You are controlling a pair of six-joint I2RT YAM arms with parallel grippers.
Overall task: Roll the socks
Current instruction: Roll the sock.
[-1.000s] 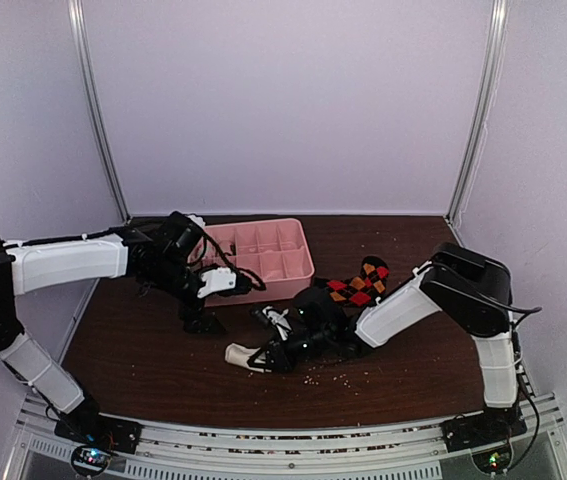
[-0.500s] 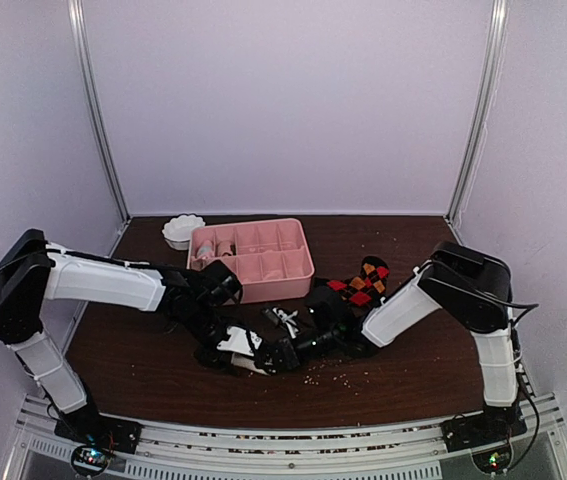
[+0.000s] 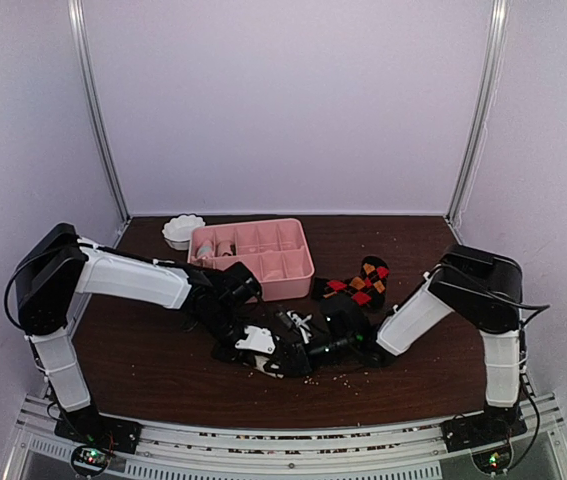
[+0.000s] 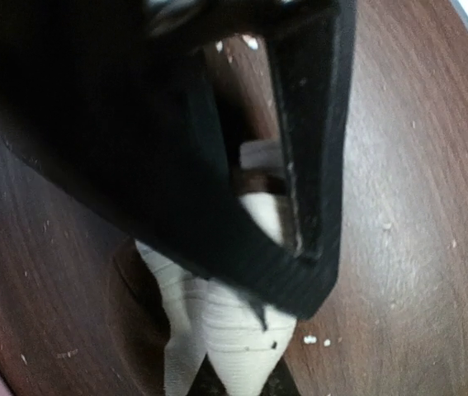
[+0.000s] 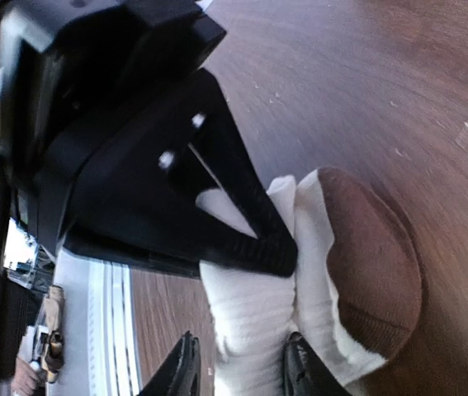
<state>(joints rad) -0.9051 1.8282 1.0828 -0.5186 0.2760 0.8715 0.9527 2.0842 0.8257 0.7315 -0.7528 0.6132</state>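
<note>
Right wrist view: the left end effector [image 5: 271, 252] is clamped on the cream-white sock [image 5: 316, 272], which lies on the tabletop [image 5: 366, 82], probably to anchor its fold. The right end effector [image 5: 238, 371] straddles the same sock, fingers apart; whether it grips cannot be told.

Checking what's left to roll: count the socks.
2: a cream sock pinched in the left claw, a diamond-patterned sock right of the tray. More may hide in it.

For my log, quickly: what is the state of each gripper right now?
Left gripper: closed on the cream sock.
Right gripper: fingers on either side of the same sock; grip cannot be told.
</note>
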